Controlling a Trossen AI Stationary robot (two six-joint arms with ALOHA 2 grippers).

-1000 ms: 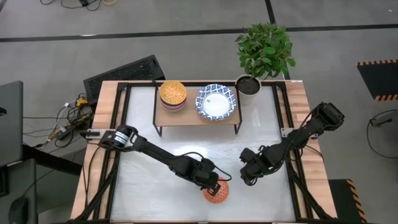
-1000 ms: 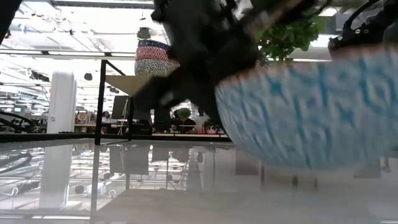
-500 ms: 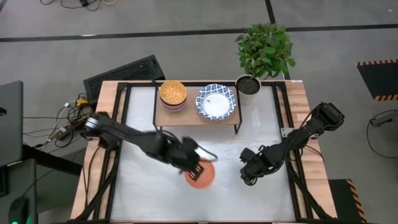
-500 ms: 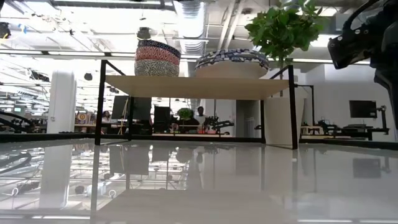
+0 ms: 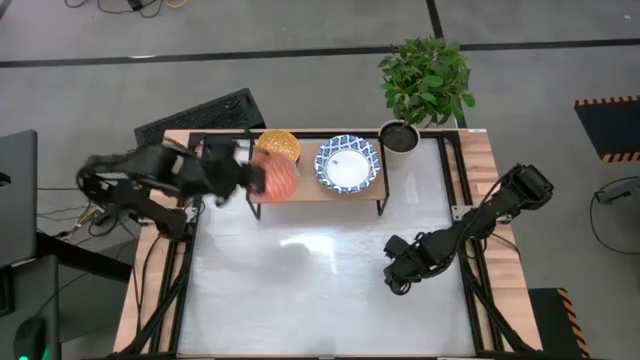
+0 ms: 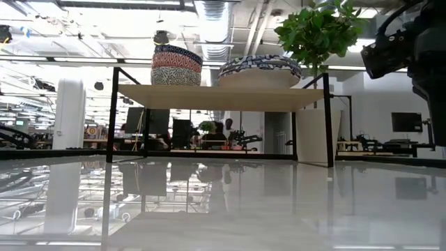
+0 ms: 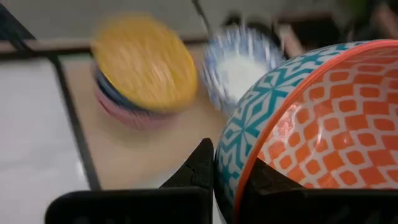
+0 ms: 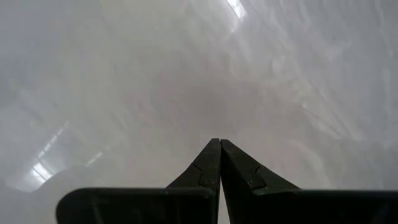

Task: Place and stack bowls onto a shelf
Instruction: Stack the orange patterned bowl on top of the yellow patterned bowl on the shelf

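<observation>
Our left gripper (image 5: pixel 258 178) grasps the orange bowl (image 5: pixel 280 179) by its rim, held over the shelf (image 5: pixel 310 190) at its left end, just beside the yellow-topped stack (image 5: pixel 278 147). The wide blue bowl (image 5: pixel 349 164) sits on the shelf's right half. Our right gripper (image 5: pixel 392 277) hangs clenched, holding nothing, over the table (image 5: pixel 300 290).

A robotics lab — open-plan. Exposed ducts (image 6: pixel 216 14) overhead, cables (image 5: pixel 110 190) on grey floor. Desks and monitors (image 6: pixel 406 123) behind.

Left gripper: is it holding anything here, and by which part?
Yes. The left gripper holds the orange-red bowl by its rim, one finger on each side of the wall. The right gripper is shut and empty.
</observation>
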